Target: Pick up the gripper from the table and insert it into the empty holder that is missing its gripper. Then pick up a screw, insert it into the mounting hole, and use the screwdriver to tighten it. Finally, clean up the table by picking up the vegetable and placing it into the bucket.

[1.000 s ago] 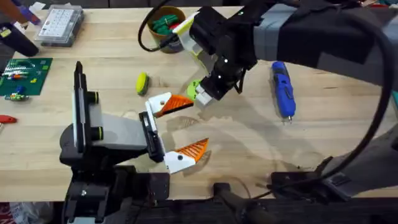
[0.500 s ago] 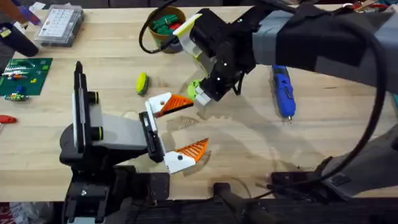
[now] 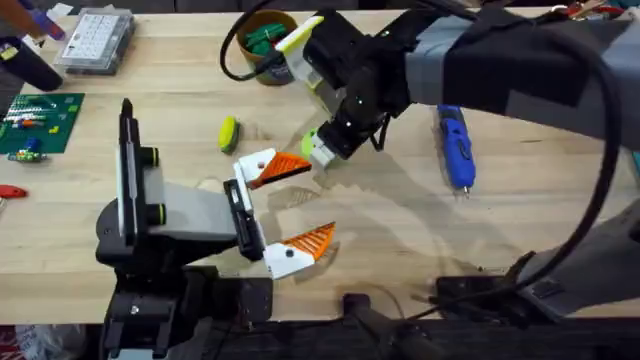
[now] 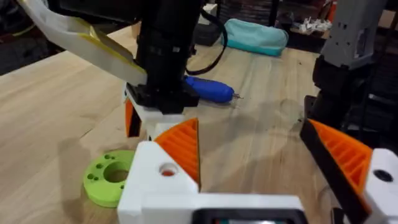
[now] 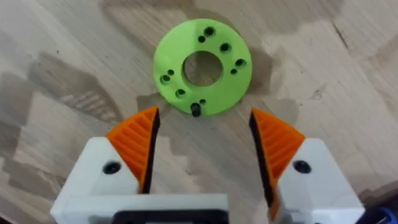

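Observation:
My right gripper hangs open just above the table, its orange ribbed fingers flanking the near edge of a lime-green ring with holes. A small black screw lies at that edge. From overhead, the right gripper reaches across the middle, over the ring. My left gripper stands wide open beside it, holding nothing. The yellow-green vegetable lies to the left, the bucket at the back, the blue screwdriver to the right. The loose gripper and its holder are out of view.
A clear parts box and a green circuit board sit at the far left. A black cable loops past the bucket, which holds green items. A teal bag lies on the table. Bare wood lies in front of the screwdriver.
The right gripper has shifted slightly to the left over the green ring. The left arm has not moved.

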